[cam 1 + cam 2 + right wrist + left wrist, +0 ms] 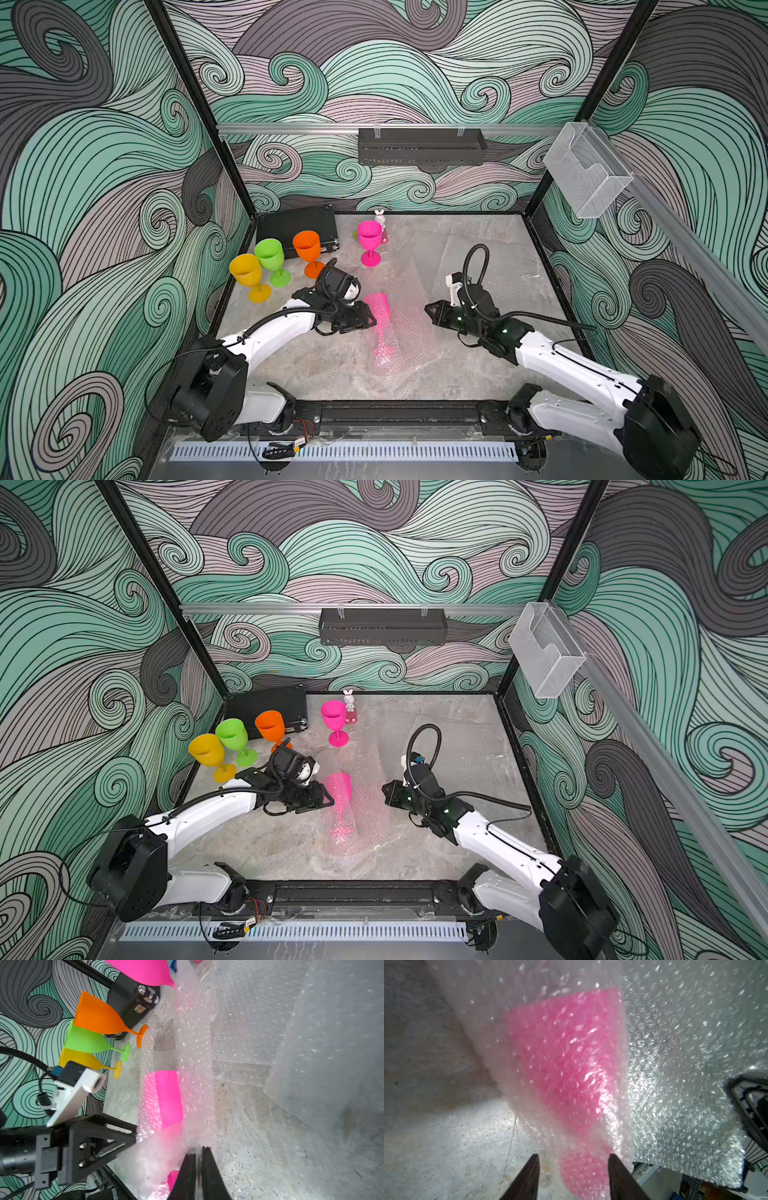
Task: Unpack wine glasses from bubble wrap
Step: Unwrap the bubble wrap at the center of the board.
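The pink glass [377, 308], in bubble wrap [405, 332], lies on its side mid-table [332, 374]. Its length runs far-to-near, mouth toward the far side, foot nearer. The left gripper [573, 1167] stands released, jaws apart against its side. The right gripper [198, 1150] pinches the wrap's edge.

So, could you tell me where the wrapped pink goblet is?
In both top views the wrapped pink goblet lies centrally inside bubble wrap, between the left pincer and right pincer.
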You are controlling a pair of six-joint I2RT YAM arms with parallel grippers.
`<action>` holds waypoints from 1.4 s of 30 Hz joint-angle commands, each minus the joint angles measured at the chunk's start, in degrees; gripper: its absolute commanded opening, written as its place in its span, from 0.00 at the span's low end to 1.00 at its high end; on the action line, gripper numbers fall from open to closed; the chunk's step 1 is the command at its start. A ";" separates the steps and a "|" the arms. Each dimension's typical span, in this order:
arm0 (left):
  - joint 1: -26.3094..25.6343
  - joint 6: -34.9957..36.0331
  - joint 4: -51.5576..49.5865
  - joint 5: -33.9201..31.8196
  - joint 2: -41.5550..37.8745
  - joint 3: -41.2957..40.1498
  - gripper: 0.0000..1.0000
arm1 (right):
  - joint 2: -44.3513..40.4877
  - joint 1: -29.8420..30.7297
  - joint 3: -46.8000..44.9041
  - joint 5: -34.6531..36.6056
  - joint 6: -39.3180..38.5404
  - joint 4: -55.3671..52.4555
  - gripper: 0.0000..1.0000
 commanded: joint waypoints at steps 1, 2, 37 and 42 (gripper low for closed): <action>0.64 -0.81 -3.26 0.05 -2.35 3.24 0.59 | -3.52 -0.37 -1.70 5.15 -1.65 -6.38 0.14; 0.66 -0.84 -3.41 0.07 -2.46 3.36 0.59 | -4.18 -0.37 -2.17 5.65 -1.77 -6.97 0.16; 2.44 3.45 -31.53 -22.18 -3.57 7.76 0.59 | -0.15 -3.01 6.20 -3.28 -9.08 -9.11 0.39; 4.42 6.45 -37.31 -28.37 -5.03 14.37 0.59 | 1.39 -3.00 6.35 -4.53 -9.34 -8.07 0.39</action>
